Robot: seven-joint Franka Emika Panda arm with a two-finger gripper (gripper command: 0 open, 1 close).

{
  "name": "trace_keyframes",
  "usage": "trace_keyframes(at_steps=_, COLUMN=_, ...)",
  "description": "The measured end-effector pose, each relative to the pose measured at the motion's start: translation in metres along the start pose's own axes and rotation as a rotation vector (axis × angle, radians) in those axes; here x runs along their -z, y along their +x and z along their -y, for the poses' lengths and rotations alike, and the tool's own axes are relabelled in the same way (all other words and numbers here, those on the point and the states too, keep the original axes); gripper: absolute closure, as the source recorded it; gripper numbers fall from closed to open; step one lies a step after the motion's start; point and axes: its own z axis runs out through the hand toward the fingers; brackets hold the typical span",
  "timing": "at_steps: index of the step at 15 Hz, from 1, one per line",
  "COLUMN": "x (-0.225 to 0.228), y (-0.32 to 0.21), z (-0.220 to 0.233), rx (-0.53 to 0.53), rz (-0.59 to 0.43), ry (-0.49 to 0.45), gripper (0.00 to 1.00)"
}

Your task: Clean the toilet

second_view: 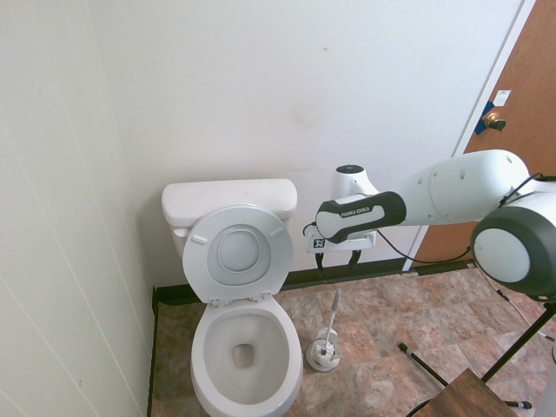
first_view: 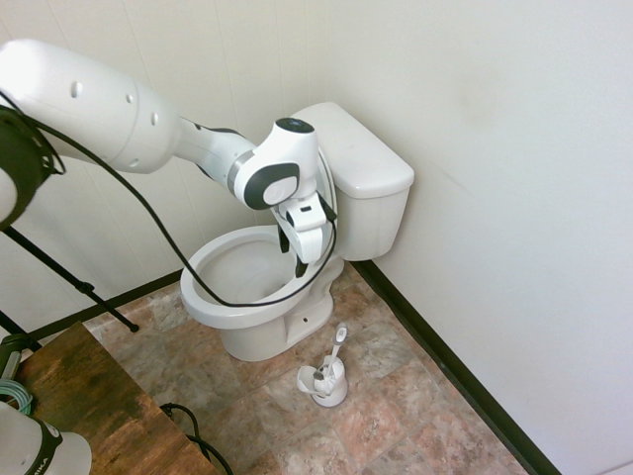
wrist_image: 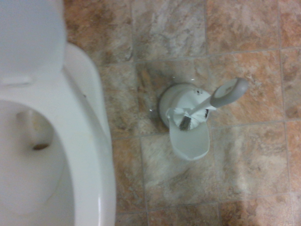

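The toilet (second_view: 243,347) stands in the room's corner against the white wall, its tank (second_view: 228,201) at the back and its lid (second_view: 238,253) raised against the tank. Beside the toilet on the tiled floor (second_view: 382,321) sits a white brush holder (second_view: 323,354) with a toilet brush (second_view: 333,314) standing in it. The tool (first_view: 300,259) hangs above the floor just beside the toilet, pointing down, jaws apart and empty. The arm (second_view: 417,201) reads "FRANKA EMIKA".

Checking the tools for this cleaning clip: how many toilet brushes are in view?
1. The toilet brush stands in its holder on the tiled floor beside the toilet, handle leaning. No others are visible, though the bowl could hide one.
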Motion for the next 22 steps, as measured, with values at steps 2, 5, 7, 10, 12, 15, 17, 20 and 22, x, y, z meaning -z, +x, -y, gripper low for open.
trace_keyframes(at_steps=2, x=-0.032, y=0.021, z=0.004, rx=-0.044, rz=0.006, ry=-0.028, gripper=0.00)
trace_keyframes(at_steps=5, x=-0.083, y=0.043, z=0.009, rx=-0.123, rz=0.056, ry=-0.046, gripper=0.00)
trace_keyframes(at_steps=7, x=-0.110, y=0.057, z=0.013, rx=-0.170, rz=0.098, ry=-0.043, gripper=0.00)
trace_keyframes(at_steps=10, x=-0.137, y=0.083, z=0.029, rx=-0.207, rz=0.126, ry=-0.015, gripper=0.00)
trace_keyframes(at_steps=12, x=-0.143, y=0.087, z=0.035, rx=-0.225, rz=0.131, ry=-0.007, gripper=0.00)
trace_keyframes(at_steps=15, x=-0.162, y=0.098, z=0.039, rx=-0.290, rz=0.149, ry=0.003, gripper=0.00)
trace_keyframes(at_steps=17, x=-0.173, y=0.107, z=0.040, rx=-0.346, rz=0.141, ry=0.012, gripper=0.00)
trace_keyframes(at_steps=20, x=-0.188, y=0.112, z=0.040, rx=-0.392, rz=0.132, ry=0.012, gripper=0.00)
trace_keyframes(at_steps=22, x=-0.198, y=0.113, z=0.038, rx=-0.410, rz=0.129, ry=0.005, gripper=0.00)
